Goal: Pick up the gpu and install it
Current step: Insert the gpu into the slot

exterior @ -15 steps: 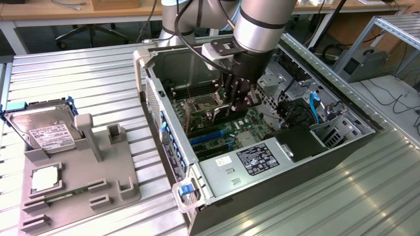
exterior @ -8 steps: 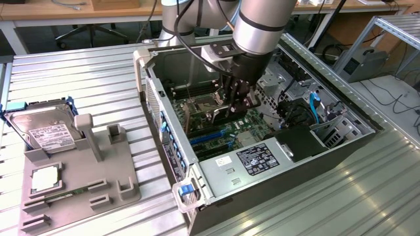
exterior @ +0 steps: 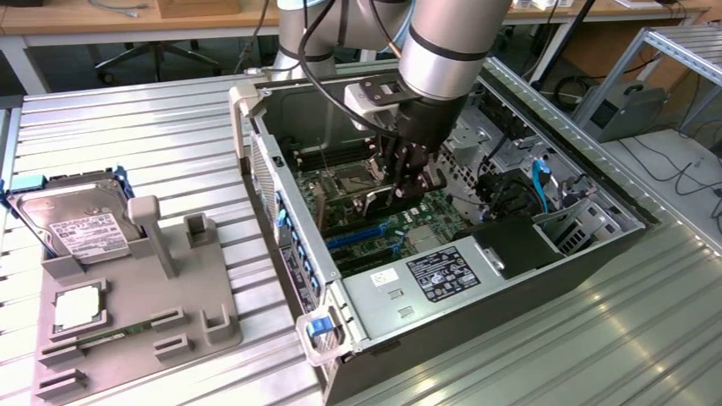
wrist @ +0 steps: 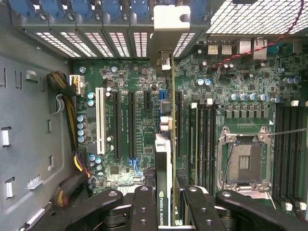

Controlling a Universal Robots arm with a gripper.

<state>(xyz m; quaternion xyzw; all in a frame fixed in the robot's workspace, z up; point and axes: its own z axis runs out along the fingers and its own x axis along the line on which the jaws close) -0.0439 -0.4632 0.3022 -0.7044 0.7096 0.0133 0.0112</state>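
The gpu [wrist: 163, 187] hangs edge-on between my fingers [wrist: 144, 207], its labelled edge toward the wrist camera. Its silver end bracket [wrist: 168, 33] reaches the rear slot openings of the case. My gripper [wrist: 168, 209] is shut on the card. The card stands over the motherboard's black expansion slots [wrist: 131, 125], close to the board; I cannot tell whether it is seated. In the exterior view my gripper [exterior: 408, 182] reaches down inside the open computer case [exterior: 338, 279], with the gpu [exterior: 387, 198] just below it above the green board.
A grey fixture [exterior: 169, 330] on the exterior view's left holds a silver hard drive [exterior: 79, 228], a processor chip [exterior: 77, 309] and a green memory stick [exterior: 107, 338]. Inside the case are the processor socket [wrist: 243, 161], memory slots [wrist: 204, 134], cable bundles [wrist: 67, 120] and a drive cage [exterior: 570, 228].
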